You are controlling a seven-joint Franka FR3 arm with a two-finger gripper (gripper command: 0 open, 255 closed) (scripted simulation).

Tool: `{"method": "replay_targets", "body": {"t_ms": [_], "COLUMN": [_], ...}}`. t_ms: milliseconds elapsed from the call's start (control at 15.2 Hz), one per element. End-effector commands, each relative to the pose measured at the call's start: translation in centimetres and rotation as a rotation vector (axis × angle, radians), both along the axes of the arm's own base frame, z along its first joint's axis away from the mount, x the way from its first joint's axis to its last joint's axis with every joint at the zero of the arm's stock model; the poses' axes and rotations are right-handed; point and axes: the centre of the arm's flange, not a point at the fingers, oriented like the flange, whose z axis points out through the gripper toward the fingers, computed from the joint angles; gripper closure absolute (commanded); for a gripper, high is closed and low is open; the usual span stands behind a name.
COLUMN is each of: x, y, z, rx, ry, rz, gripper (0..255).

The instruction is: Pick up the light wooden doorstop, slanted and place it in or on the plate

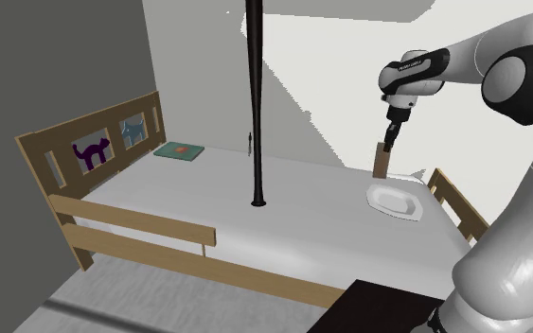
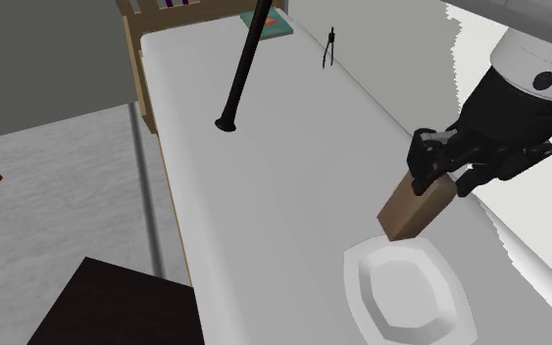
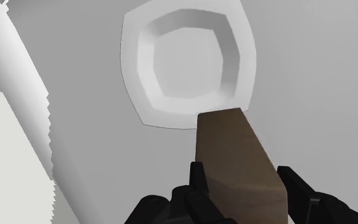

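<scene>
My end effector is closed on the brown doorstop, one black finger pressed to each flank of its upper end. The block hangs from that grip clear of the bed. Its long axis runs on from my fingers, down and tilted, so its free end leads toward the plate.

That is the relation my next move turns on. In the wrist view the doorstop's far end overlaps the plate's near rim, while the plate's hollow lies beyond it, straight along the block's length. In the second exterior view the lower end hangs above the rim and has not touched it. The shoulder view agrees, with the block above the plate's edge rather than over its middle.

I judge that I should carry the block a little farther over the plate, along the doorstop's own axis, and then lower it until its end reaches the hollow before I let go. If I released it here, I think the tilted block might catch the rim and tip off the plate onto the bed.

The plate itself is white, shallow and many-sided, and it lies flat on the bed near the bed's edge. A black pole stands well away from the plate, out of my path.
</scene>
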Motion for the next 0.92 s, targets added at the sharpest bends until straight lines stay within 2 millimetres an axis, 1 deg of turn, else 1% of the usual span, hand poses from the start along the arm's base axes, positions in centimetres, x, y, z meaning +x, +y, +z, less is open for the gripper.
{"method": "replay_targets", "body": {"t_ms": [0, 330, 396, 858], "x": [-2.3, -7.9, -8.5, -8.5], "y": [-1.0, -4.3, -4.7, -4.7], "z": [0.4, 1.5, 1.6, -2.1], "rx": [0.0, 0.0, 0.0, 0.0], "ry": [0.0, 0.0, 0.0, 0.0], "rz": [0.002, 0.002, 0.002, 0.002], "gripper": [255, 255, 255, 255]}}
